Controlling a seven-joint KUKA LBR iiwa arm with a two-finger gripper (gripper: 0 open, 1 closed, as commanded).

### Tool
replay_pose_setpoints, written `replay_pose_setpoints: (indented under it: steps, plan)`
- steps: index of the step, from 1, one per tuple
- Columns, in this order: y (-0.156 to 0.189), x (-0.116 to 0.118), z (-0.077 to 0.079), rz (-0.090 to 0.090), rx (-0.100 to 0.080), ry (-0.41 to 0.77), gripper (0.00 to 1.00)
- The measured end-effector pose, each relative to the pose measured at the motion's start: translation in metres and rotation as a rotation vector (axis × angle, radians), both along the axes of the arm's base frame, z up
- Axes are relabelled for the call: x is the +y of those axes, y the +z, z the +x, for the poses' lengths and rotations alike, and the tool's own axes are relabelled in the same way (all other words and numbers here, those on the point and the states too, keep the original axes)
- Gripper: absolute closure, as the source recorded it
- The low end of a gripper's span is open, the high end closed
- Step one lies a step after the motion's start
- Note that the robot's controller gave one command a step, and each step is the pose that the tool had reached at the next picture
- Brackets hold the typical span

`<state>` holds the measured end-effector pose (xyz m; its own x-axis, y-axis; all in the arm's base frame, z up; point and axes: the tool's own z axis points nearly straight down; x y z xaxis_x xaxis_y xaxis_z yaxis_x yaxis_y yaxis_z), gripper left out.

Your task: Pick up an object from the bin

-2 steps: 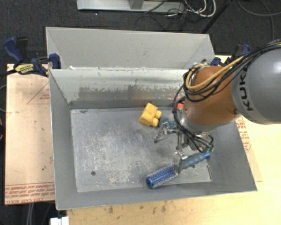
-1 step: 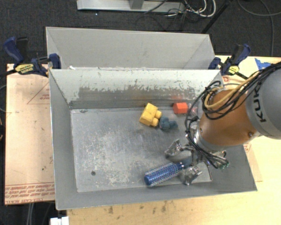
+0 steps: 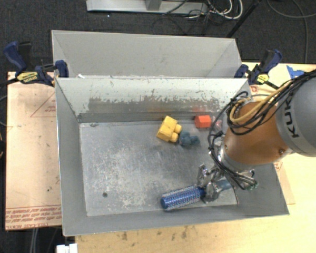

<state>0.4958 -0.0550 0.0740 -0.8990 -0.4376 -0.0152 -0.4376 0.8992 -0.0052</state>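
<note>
**Gripper at the blue cylinder, lower right of the bin**

The gripper (image 3: 209,187) sits low in the lower right of the grey bin (image 3: 121,162), at the right-hand end of a blue ridged cylinder (image 3: 180,198) that lies along the bin's bottom edge. How wide its grasp is, and whether it has hold of the cylinder, cannot be told. Well apart, in the upper middle, lie a yellow block (image 3: 169,129), a small dark blue lump (image 3: 188,139) just beside it, and an orange cube (image 3: 203,121).

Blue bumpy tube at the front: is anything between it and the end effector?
Nothing visible. The end effector sits at the right end of the blue ribbed tube; the yellow block lies apart, near the back.
</note>
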Motion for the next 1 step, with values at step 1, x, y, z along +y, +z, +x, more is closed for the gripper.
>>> replay_pose_setpoints:
  steps: [1]
  plan:
    - [0.1935,0.0013,0.012,-0.003,0.005,0.043,1.0]
